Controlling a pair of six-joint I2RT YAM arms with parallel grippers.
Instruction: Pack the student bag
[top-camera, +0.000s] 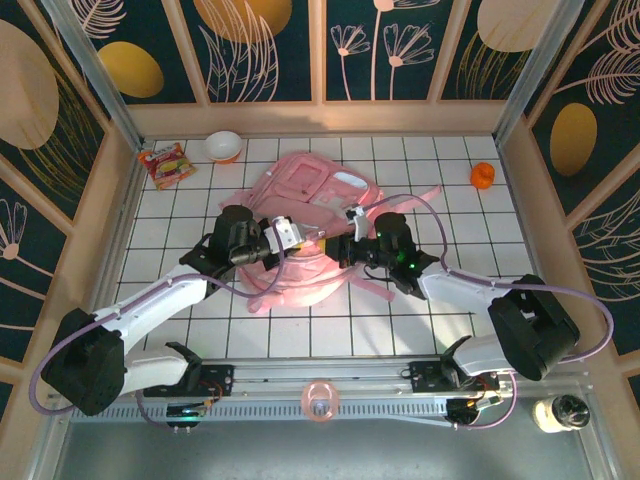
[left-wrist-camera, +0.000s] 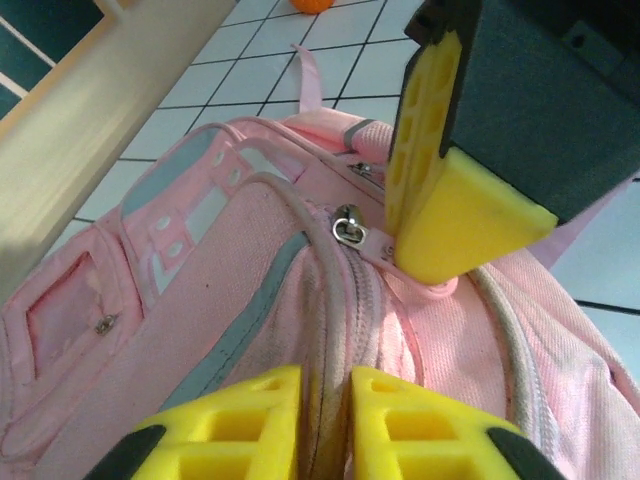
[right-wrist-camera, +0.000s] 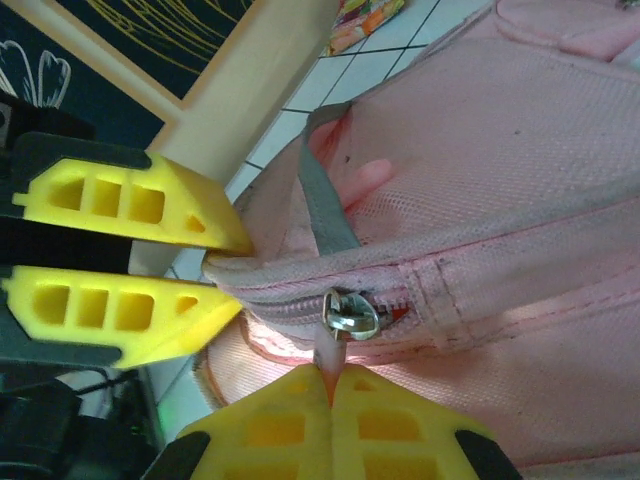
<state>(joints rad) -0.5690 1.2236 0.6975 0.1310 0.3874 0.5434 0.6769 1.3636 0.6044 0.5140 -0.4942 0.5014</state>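
Note:
The pink student bag (top-camera: 310, 205) lies in the middle of the tiled table, front pockets up. My left gripper (top-camera: 290, 240) is opening around the bag's piped zipper seam (left-wrist-camera: 335, 330) at its near edge, with the fabric between yellow fingers. My right gripper (top-camera: 348, 250) is shut on the pink pull tab (right-wrist-camera: 328, 357) of the metal zipper slider (right-wrist-camera: 350, 314). The two grippers sit close together, the left one's fingers (right-wrist-camera: 150, 200) just left of the slider. The slider (left-wrist-camera: 349, 226) also appears right beside the right gripper's finger (left-wrist-camera: 455, 215).
An orange snack packet (top-camera: 165, 163) and a white bowl (top-camera: 223, 146) lie at the back left. A small orange object (top-camera: 483, 175) sits at the back right. Wooden walls (top-camera: 318, 118) enclose the table. A pink tape ring (top-camera: 319, 400) rests on the front rail.

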